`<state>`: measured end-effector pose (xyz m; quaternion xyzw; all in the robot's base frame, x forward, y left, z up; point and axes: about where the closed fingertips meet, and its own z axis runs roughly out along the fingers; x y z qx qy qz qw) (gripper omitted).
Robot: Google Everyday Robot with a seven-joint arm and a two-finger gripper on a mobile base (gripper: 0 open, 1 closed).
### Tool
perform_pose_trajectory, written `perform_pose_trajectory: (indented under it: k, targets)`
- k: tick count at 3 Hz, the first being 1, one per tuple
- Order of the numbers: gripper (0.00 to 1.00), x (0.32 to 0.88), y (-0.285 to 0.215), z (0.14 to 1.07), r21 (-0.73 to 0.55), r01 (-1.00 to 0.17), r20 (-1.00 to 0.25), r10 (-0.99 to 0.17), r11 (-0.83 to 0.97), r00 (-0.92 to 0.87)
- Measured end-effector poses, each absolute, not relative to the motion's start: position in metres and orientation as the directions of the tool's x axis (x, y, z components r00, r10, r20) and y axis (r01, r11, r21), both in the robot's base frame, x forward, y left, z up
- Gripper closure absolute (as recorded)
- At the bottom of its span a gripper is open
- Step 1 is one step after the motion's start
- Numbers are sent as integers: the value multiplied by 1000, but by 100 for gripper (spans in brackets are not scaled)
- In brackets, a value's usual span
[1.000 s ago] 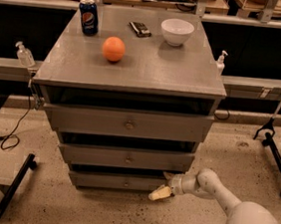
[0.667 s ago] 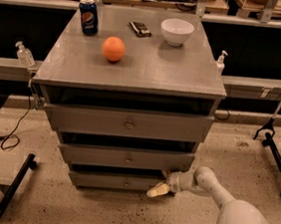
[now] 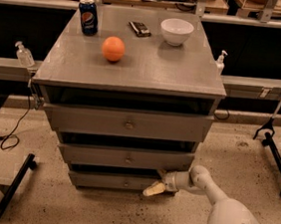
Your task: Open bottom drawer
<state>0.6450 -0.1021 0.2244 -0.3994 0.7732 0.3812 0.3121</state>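
One white arm (image 3: 208, 183) reaches in low from the right, its gripper (image 3: 154, 189) at the right end of the bottom drawer (image 3: 113, 181); open or closed, I cannot tell. That drawer, a narrow grey wooden front, sits lowest in the cabinet (image 3: 135, 68). Up top: round orange (image 3: 113, 48), blue can (image 3: 88, 16), white bowl (image 3: 176, 31).

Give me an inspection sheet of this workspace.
Surface: grey cabinet top, level.
Job's things: bottom drawer, looks shut or nearly so.
Clutter: soda can, orange, white bowl and small dark packet on top.
Grippers: gripper low at the bottom drawer's right end; contact unclear.
Cables: black cable on the floor, left.
Surroundings: left pump bottle, right pump bottle, stand, speckled floor.
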Motion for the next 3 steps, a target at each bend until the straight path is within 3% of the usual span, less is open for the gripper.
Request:
perform_pose_trajectory:
  k: [1, 3]
  targets:
    - [15, 638, -102, 208, 364, -838, -756, -397, 406, -521]
    - [61, 636, -101, 210, 377, -832, -745, -400, 408, -533]
